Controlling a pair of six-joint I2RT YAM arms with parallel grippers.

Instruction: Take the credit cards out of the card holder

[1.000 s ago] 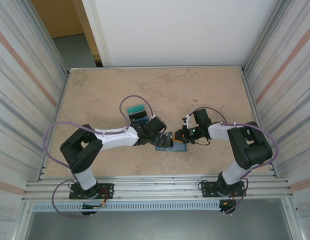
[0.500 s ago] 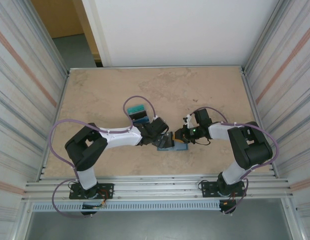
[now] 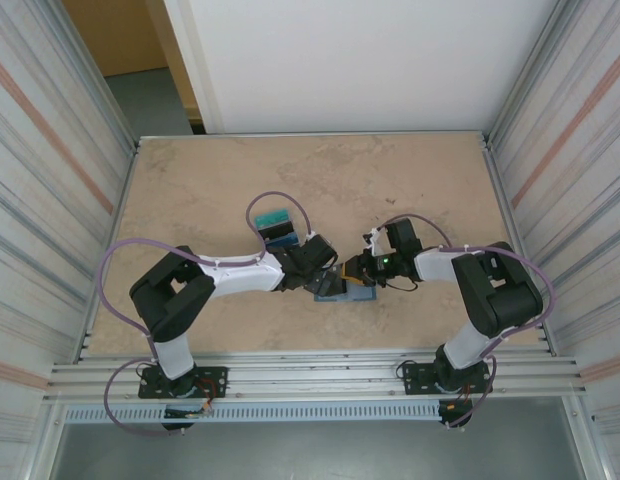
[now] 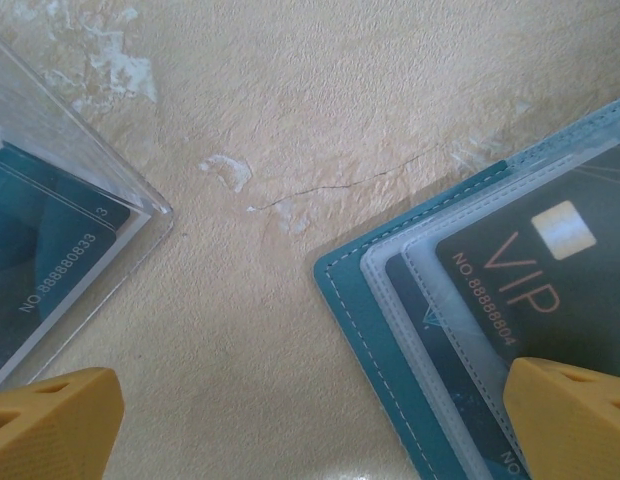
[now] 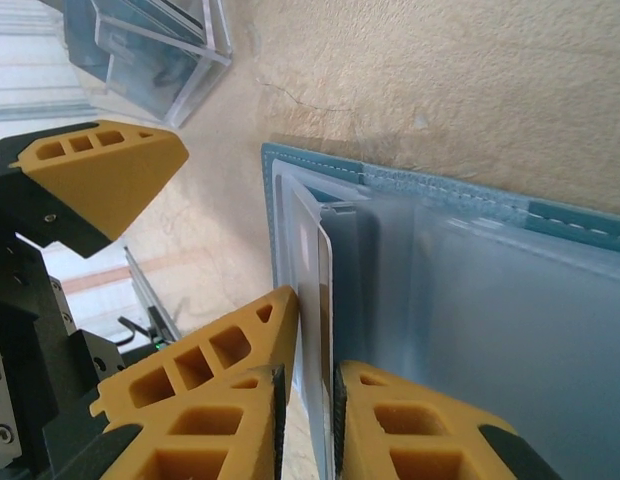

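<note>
VIP NO.88888804 card point(image 4: 530, 270) in card holder point(image 4: 358, 320), left gripper point(image 4: 310, 420) wide, empty, right gripper point(image 5: 308, 410) ajar

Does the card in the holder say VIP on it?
Yes, the dark card in the card holder's clear sleeve reads VIP.

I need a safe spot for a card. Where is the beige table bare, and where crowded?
Free: the beige stone-patterned table between the back wall and the arms. Crowded: the middle, where the left gripper and right gripper meet over the steel-blue card holder, near the clear plastic box.
</note>
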